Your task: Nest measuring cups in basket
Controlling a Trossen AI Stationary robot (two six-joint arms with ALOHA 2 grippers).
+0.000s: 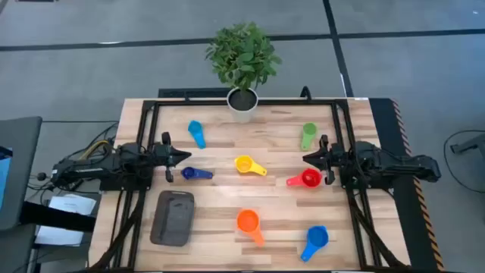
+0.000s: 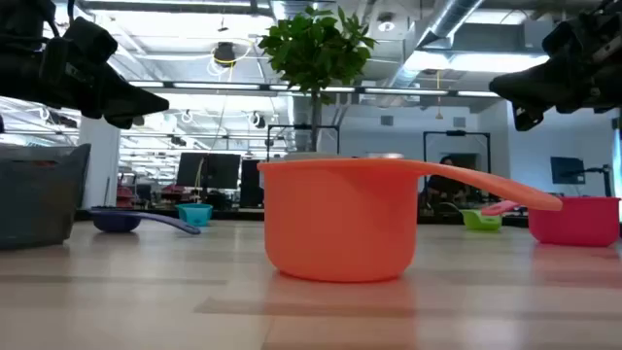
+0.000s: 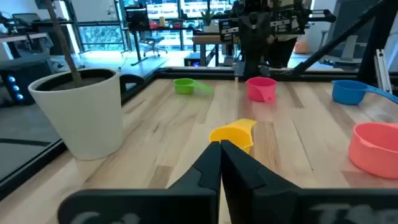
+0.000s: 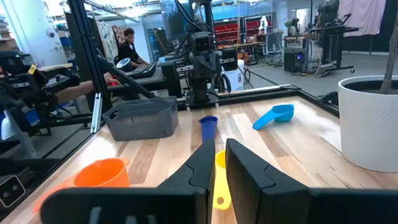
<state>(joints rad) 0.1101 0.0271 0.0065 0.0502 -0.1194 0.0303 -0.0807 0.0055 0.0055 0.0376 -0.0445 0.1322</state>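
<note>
Cups (image 1: 249,221) lie scattered on the tabletop (image 1: 220,189); basket (image 1: 173,217) empty. Left gripper (image 1: 182,155) jaws closed; right gripper (image 1: 307,158) jaws apparently narrow.

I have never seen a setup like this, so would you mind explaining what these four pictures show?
Two dark robot arms work at a wooden table. One camera looks straight down, one sits at table height, and one rides on each wrist. The left claw and right claw wait at the sides, the left shut, the right slightly open, and both holding nothing. Coloured measuring cups lie scattered: light blue, dark blue, yellow, green, red, orange and medium blue. The grey basket is empty. A potted plant stands behind.
</note>
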